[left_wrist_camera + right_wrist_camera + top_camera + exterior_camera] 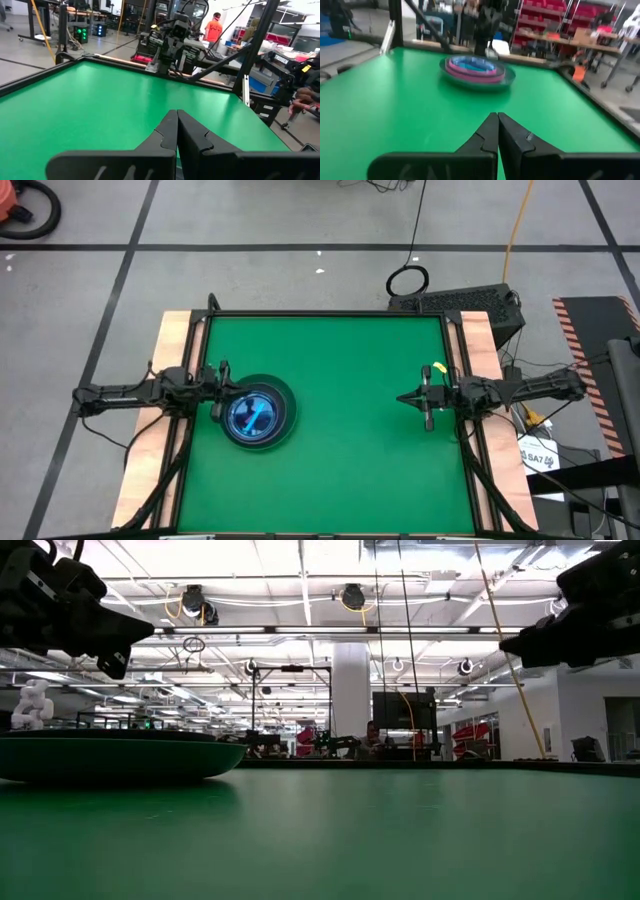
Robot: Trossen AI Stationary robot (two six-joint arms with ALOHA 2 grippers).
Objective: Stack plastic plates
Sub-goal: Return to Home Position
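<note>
**One stack by the left gripper, both grippers closed and empty**

From above, the stack of plates [258, 416] sits on the left half of the green table [350, 450]. A dark green plate [287, 402] forms its outer ring and a translucent cyan plate [250, 418] lies on top. The left gripper [235, 390] hangs over the stack's edge on the side nearest its own arm. The right gripper [403, 398] is well apart from the plates, over bare mat near the table's right side, its fingers drawn to a single point.

At table height, the stack of plates [110, 756] shows edge-on as a dark, shallow rim lying flat on the mat (its upper plates cannot be told apart here). The left gripper [75, 615] hangs above it, clear of it. The right gripper [570, 625] hangs at a similar height at the opposite side of the picture.

In the left wrist view, the left gripper [176, 115] has its two dark fingers [167, 137] pressed together with nothing between them. Beyond them lie bare mat and the right arm [172, 42] across the table. A person [214, 27] in an orange shirt stands in the room behind.

In the right wrist view, the right gripper [497, 116] is likewise closed tip to tip and empty. Past it stands the stack of plates [476, 72]: the dark green plate [480, 84] at the bottom, a pink plate [475, 76] above it, and the cyan plate [472, 62] at the top (the layers between are too blurred to count). The left arm [487, 22] rises just behind the stack.
</note>
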